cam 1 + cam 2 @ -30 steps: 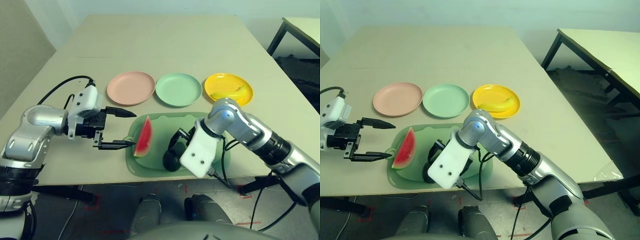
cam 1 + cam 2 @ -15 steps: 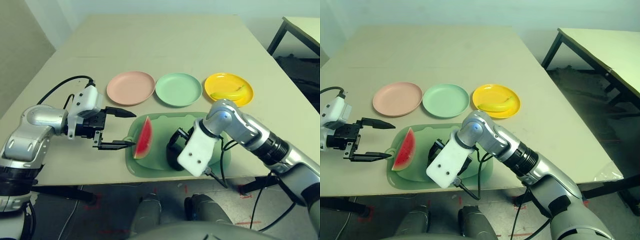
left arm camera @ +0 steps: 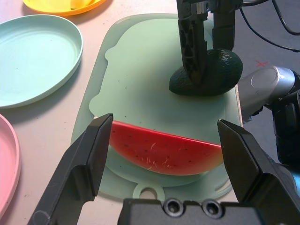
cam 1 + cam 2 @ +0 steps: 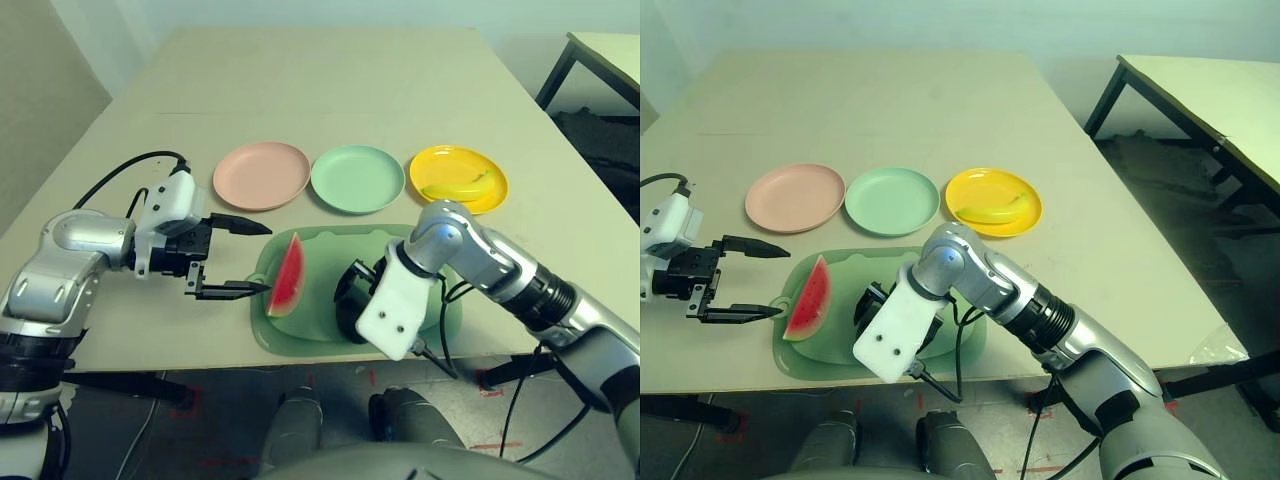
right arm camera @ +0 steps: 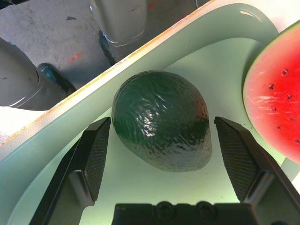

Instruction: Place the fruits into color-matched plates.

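three fruits, one of each: red watermelon wedge with green rind and bumpy dark green avocado on the cutting board, curved yellow banana already in the yellow plate. three round plates on the table, pink plate and mint plate bare. left claw spread wide just beside the wedge, right claw spread wide either side of the avocado, not gripping.

Probably a lab: bare beige table, second table beside it, cable, taped floor marks.
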`<state>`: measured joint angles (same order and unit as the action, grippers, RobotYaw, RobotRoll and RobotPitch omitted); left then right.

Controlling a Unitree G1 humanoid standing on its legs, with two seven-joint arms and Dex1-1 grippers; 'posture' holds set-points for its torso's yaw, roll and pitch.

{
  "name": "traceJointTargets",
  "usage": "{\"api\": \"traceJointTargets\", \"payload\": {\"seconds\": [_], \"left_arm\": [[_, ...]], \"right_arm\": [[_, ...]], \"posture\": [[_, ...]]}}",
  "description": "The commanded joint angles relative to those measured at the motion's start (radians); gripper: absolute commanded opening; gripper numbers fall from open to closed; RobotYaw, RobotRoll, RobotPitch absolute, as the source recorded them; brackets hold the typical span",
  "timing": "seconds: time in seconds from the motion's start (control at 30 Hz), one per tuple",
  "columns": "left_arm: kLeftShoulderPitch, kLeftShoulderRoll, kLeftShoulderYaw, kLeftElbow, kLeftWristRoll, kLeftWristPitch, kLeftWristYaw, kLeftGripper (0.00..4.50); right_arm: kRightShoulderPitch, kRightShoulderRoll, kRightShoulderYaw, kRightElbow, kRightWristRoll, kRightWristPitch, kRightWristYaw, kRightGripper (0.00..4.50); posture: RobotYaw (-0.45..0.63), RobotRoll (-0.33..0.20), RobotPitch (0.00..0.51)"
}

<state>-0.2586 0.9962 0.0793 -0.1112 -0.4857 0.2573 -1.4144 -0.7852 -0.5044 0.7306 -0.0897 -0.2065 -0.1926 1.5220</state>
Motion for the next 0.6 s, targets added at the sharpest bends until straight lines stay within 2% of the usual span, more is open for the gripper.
{"api": "traceJointTargets", "payload": {"seconds": [0.03, 0.23, 0.3, 0.4, 0.43, 0.6], "left_arm": [[0.009, 0.011, 0.021, -0.01, 0.001, -0.008, 0.0, 4.5], [0.009, 0.008, 0.025, -0.007, 0.004, -0.011, 0.001, 4.5], [0.01, 0.008, 0.028, -0.006, 0.005, -0.013, 0.001, 4.5], [0.01, 0.008, 0.03, -0.002, 0.006, -0.014, 0.001, 4.5], [0.01, 0.009, 0.03, -0.001, 0.006, -0.015, 0.001, 4.5], [0.01, 0.01, 0.03, 0.003, 0.007, -0.018, -0.001, 4.5]], "right_arm": [[0.007, 0.0, 0.015, -0.004, 0.005, -0.005, 0.01, 4.46], [0.017, 0.004, 0.019, -0.013, 0.006, 0.007, 0.012, 4.46], [0.022, 0.004, 0.021, -0.017, 0.005, 0.01, 0.012, 4.07], [0.024, 0.005, 0.022, -0.017, 0.005, 0.013, 0.012, 3.24], [0.024, 0.006, 0.022, -0.016, 0.004, 0.014, 0.011, 3.11], [0.024, 0.01, 0.022, -0.013, 0.001, 0.018, 0.008, 3.08]], "posture": [[0.1, 0.0, 0.125], [0.1, 0.0, 0.127], [0.1, 0.0, 0.127], [0.1, 0.0, 0.128], [0.1, 0.0, 0.127], [0.1, 0.0, 0.127]]}}
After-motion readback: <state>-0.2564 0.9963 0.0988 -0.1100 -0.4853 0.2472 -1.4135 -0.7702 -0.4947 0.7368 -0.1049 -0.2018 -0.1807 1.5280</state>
